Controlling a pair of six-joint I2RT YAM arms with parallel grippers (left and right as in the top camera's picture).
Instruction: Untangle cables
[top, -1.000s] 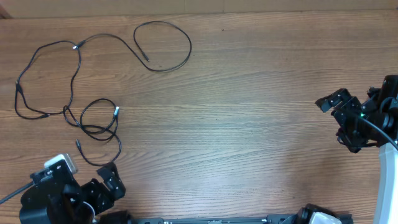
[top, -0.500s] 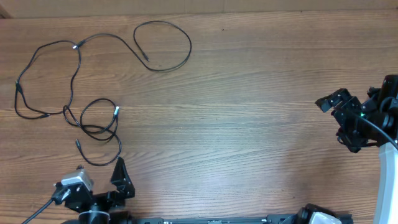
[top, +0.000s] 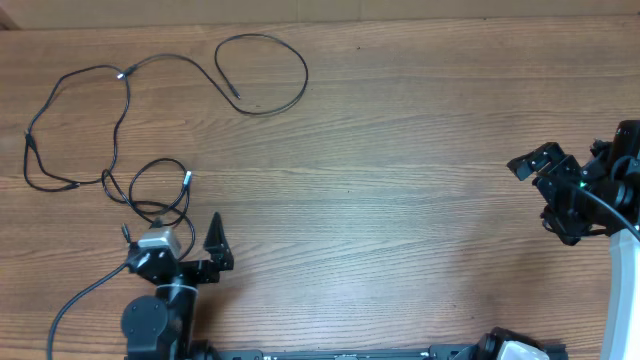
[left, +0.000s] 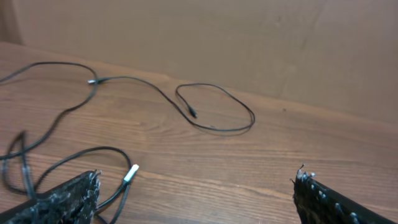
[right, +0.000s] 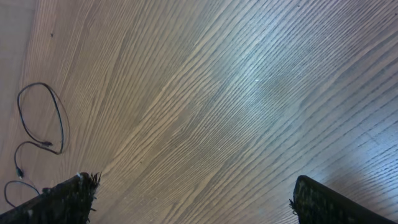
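Thin black cables (top: 120, 110) lie tangled on the wooden table at the far left. One runs from a silvery joint (top: 124, 72) into a wide loop (top: 290, 60). A smaller coil (top: 150, 168) with a silvery plug (top: 187, 178) lies nearer me. My left gripper (top: 180, 238) stands open right at the near side of that coil, holding nothing. In the left wrist view the plug (left: 131, 173) lies just past my left finger (left: 68, 199), with the loop (left: 214, 109) farther off. My right gripper (top: 542, 195) is open over bare wood at the far right, well apart from the cables (right: 43, 118).
The brown wooden table (top: 400, 150) fills the overhead view. A plain beige wall (left: 249, 37) rises behind its far edge. The left arm's own thicker black lead (top: 75, 305) trails off by the near edge.
My left arm has swung from the near left corner forward and to the right, up to the small coil. The right arm and the cables have not moved.
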